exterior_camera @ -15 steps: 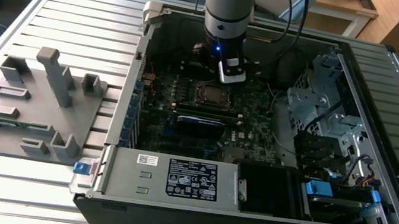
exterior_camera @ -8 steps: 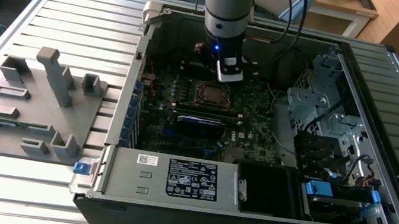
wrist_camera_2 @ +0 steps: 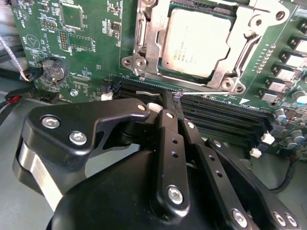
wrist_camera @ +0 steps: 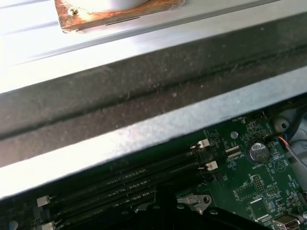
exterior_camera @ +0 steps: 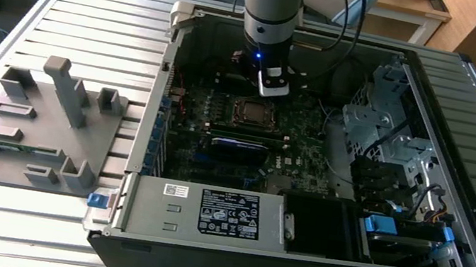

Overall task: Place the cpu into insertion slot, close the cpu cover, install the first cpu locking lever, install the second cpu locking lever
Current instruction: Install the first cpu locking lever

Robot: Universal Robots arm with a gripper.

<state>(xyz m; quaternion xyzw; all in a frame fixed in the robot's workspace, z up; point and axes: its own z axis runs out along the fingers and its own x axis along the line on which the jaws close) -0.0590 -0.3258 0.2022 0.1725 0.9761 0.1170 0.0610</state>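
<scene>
The cpu (wrist_camera_2: 195,42) lies flat in the insertion slot (exterior_camera: 251,112), its pale metal face up. The silvery cpu cover (wrist_camera_2: 147,39) is down over it, framing the chip on all sides. A thin wire locking lever (wrist_camera_2: 216,93) runs along the socket's edge next to the memory slots. My gripper (wrist_camera_2: 171,99) is shut, its black fingers (wrist_camera_2: 165,125) together, with the tips at this lever wire; I cannot tell whether they pinch it. In the exterior view the gripper (exterior_camera: 271,87) hangs just behind the socket, inside the open computer case.
Long black memory slots (wrist_camera_2: 220,117) lie between gripper and socket; a coin battery (wrist_camera_2: 53,71) sits on the board. A grey fixture block (exterior_camera: 39,123) stands at the exterior view's left. The power supply (exterior_camera: 206,211) and drive cages (exterior_camera: 381,135) crowd the case.
</scene>
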